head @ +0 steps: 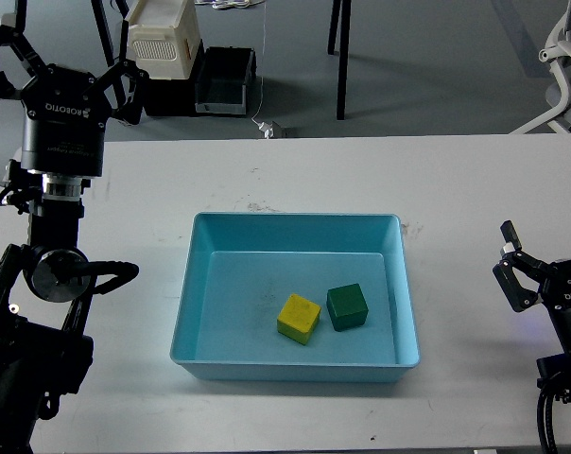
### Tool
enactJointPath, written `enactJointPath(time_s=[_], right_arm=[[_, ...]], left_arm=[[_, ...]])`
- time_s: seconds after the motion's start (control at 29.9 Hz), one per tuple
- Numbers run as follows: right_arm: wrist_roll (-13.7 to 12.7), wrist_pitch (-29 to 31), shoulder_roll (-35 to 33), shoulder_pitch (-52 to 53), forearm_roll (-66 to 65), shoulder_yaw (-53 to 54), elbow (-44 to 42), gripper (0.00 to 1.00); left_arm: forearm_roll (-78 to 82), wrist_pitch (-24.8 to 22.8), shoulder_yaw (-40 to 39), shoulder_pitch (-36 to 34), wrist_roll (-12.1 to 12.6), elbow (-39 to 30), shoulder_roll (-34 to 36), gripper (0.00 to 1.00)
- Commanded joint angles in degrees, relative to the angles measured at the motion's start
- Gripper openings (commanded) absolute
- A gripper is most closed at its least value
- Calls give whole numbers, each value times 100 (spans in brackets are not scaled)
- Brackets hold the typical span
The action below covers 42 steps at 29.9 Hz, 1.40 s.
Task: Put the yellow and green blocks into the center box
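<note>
Yellow block (299, 318) and green block (347, 306) just beside each other inside blue tray (202, 284), frame center. Left gripper (63, 66) upper left, fingers spread, empty. Right gripper (512, 260) right edge, grip state unclear.

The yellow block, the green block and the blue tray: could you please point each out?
yellow block (299, 317), head view, top face.
green block (347, 306), head view, top face.
blue tray (295, 218), head view, far rim.

"ROBOTIQ" on the left hand (63, 71)

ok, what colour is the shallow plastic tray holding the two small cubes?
Light blue; the shallow rectangular plastic tray shows clearly in the head view.
</note>
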Motion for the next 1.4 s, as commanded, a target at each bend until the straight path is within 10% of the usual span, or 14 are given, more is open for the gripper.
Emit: enactJointPath(time_s=[0.0,0.5,1.37], right_arm=[[1,-17,0,187,-197,-170,-6,100],[10,-26,0,257,-241,-592,-42,100],[238,-17,0,609,-364,-715,-314,100]], left_arm=[[-475,0,-35,708,4,-417,1,100],[-1583,0,-9,2476,372,-1235,1,100],[-2164,0,1108,2986,689,-1183,1,100]])
